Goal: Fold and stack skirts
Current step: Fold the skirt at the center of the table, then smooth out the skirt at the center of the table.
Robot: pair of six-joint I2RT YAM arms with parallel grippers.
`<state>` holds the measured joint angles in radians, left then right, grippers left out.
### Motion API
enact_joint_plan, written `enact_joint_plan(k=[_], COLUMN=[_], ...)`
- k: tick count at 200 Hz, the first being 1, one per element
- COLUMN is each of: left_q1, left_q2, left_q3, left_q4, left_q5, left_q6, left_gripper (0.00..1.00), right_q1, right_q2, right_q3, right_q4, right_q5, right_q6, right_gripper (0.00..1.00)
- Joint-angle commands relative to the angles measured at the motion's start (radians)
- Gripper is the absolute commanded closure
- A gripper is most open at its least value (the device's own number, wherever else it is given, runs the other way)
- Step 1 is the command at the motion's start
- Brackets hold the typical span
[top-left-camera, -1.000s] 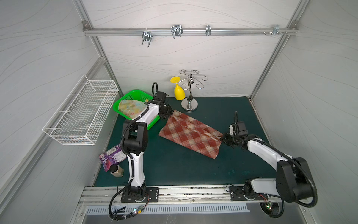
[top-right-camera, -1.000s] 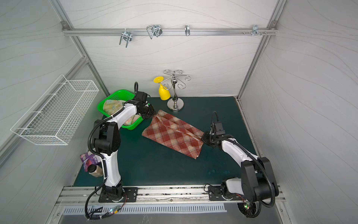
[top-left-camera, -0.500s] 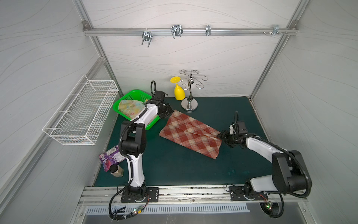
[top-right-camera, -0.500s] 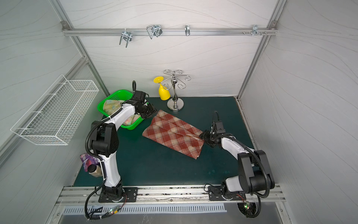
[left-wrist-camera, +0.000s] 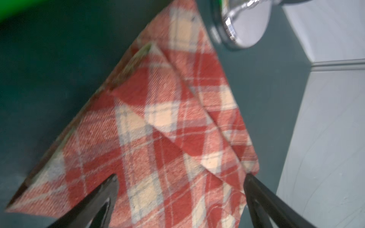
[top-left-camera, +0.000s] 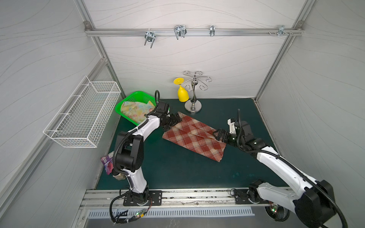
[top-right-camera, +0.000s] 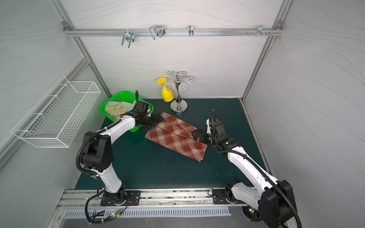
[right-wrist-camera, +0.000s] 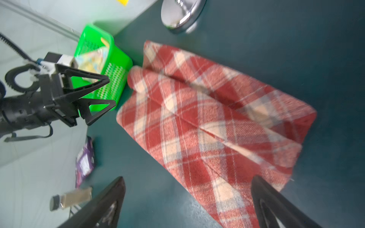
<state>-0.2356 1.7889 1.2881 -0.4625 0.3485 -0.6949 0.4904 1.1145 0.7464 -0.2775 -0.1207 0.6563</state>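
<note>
The red-brown and cream plaid skirt (top-left-camera: 194, 136) (top-right-camera: 175, 138) lies folded in a long strip on the green mat. My left gripper (top-left-camera: 173, 120) (left-wrist-camera: 181, 176) is open at the strip's far left end, its fingers spread wide over the cloth (left-wrist-camera: 158, 118) without pinching it. At the opposite end, my right gripper (top-left-camera: 219, 135) (right-wrist-camera: 188, 178) is also open, one fingertip (right-wrist-camera: 256, 178) over the plaid edge (right-wrist-camera: 207, 118) and the other over bare mat. The pale floral skirt (top-left-camera: 136, 110) (top-right-camera: 118, 108) sits bunched in the green basket (top-left-camera: 126, 98).
A chrome hook stand (top-left-camera: 193, 106) with a yellow cup (top-left-camera: 182, 94) stands just behind the plaid skirt. A white wire basket (top-left-camera: 85, 116) hangs on the left wall. A purple wrapper (top-left-camera: 107, 164) and a small jar (top-left-camera: 118, 176) lie by the left arm's base.
Both grippers have opened and let go of the plaid skirt's ends. The skirt has settled flat on the mat in the same place.
</note>
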Motion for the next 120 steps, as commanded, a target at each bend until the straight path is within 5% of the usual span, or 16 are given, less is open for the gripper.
enact_joint_plan(k=[1,120], left_q1=[-0.001,-0.018], left_q2=[0.034,0.226], left_q3=[0.0,0.107], left_q4=[0.076,0.18], left_q5=[0.034,0.046], left_q6=[-0.017,-0.057], left_gripper=[0.01,0.01], right_q1=[0.002,0.001], right_q2=[0.073,0.34], right_q3=[-0.031,-0.094], right_q4=[0.03,0.209], right_q5=[-0.011,-0.045], right_q6=[-0.005,0.029], right_gripper=[0.01,0.01])
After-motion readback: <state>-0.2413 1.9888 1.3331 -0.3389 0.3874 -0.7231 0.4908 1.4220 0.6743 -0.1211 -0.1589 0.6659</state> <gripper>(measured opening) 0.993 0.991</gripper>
